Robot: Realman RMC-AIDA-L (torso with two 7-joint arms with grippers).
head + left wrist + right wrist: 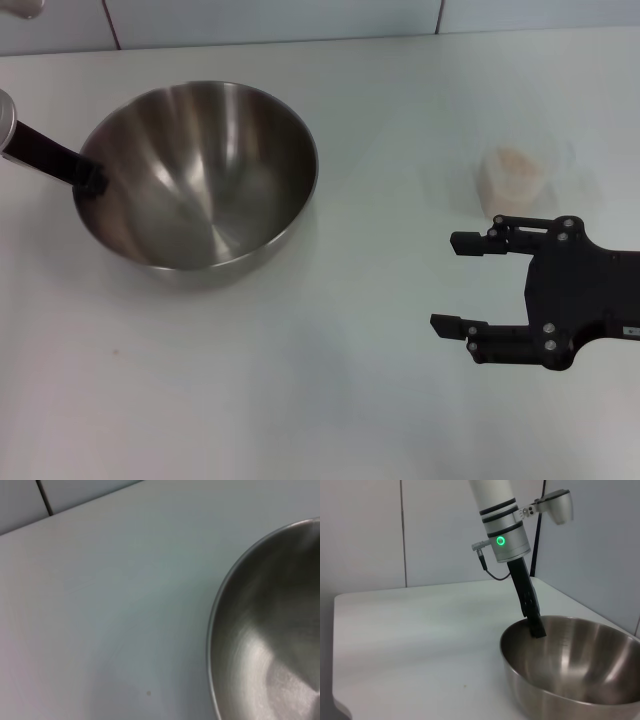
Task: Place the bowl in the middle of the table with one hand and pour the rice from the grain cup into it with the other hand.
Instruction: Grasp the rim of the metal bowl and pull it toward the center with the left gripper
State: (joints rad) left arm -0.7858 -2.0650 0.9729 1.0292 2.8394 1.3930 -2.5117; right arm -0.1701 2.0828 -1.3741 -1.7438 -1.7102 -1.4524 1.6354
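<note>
While the bowl's near-left rim is being closed on by the left pincer [95,181], one finger inside the wall and one outside, the grip is taken to be still closing on the bowl [200,175]; in the right wrist view the same black finger is seen dipping just over the rim beneath the green-ringed arm.

Item, right pincer [462,283]: held wide, nothing between its fingers, hovering over bare table on the right side, just short of the grain cup [514,180].

Item, grain cup: upright, apart from the pincer, standing toward the far right of the table [330,400]. The rice [516,162] is seen inside as a pale heap; none is noted on the table.

Item, bowl: lying left of the table's centre, well apart from the cup, its inside bare of grains. Placement in the middle is judged not yet complete, and pouring not yet begun.

Hazards recorded:
- A rim pinch on so large a bowl may slip or let it tilt if it is dragged quickly, the hold being at one edge only.
- The cup, being clear and light, may be knocked over by the right pincer's fingers if it is approached off-line, spilling rice.
- If the pour is started before the bowl is centred, grains may land on the table.
</note>
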